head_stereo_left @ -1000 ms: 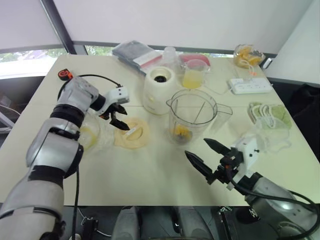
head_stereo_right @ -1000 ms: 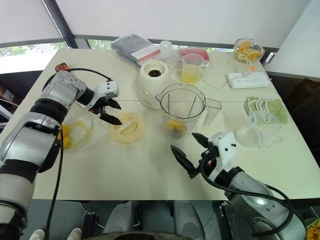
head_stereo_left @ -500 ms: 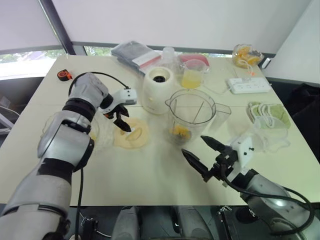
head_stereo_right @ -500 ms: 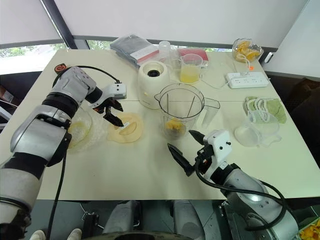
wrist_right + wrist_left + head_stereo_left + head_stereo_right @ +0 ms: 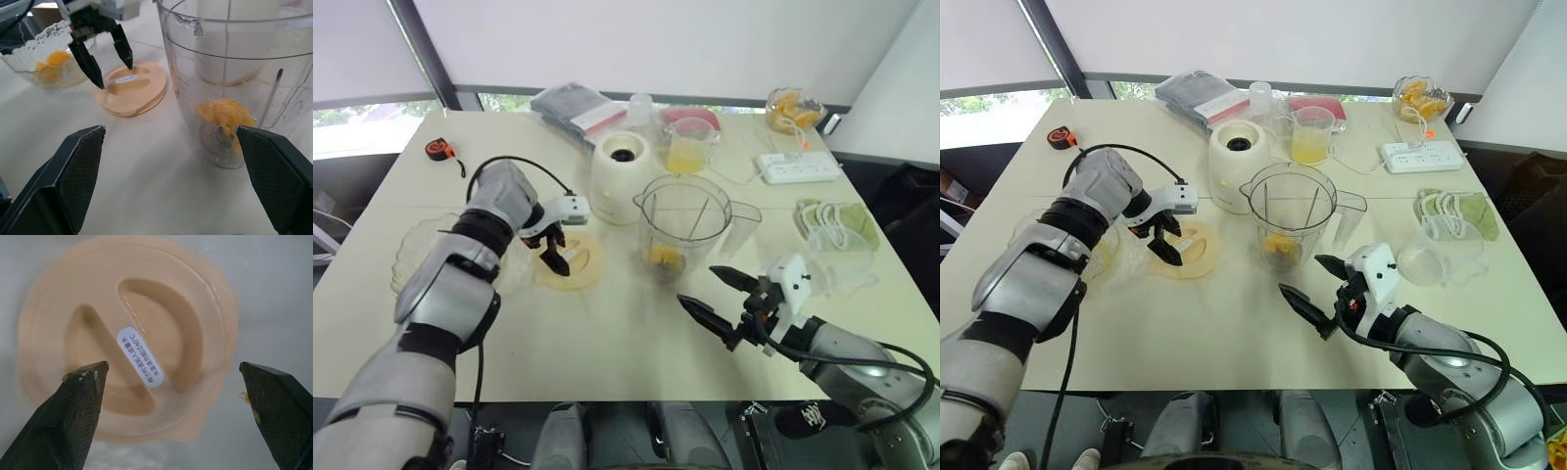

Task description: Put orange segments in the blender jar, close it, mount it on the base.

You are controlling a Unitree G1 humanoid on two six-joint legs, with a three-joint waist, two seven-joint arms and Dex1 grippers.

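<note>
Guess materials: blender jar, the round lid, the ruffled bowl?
Blender jar: clear, likely plastic; see-through walls, moulded ribs.
Lid: matte cream-yellow plastic, moulded grip, white sticker.
Ruffled bowl: clear; glass or plastic, cannot tell.

A pale cream table (image 5: 607,343) stands before a window (image 5: 372,108) with white blinds (image 5: 636,39); daylight enters.

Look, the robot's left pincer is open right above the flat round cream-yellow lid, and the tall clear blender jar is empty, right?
Not empty: the right wrist view shows orange segments at the bottom of the tall clear blender jar. The left pincer is indeed open above the flat round cream-yellow lid.
</note>
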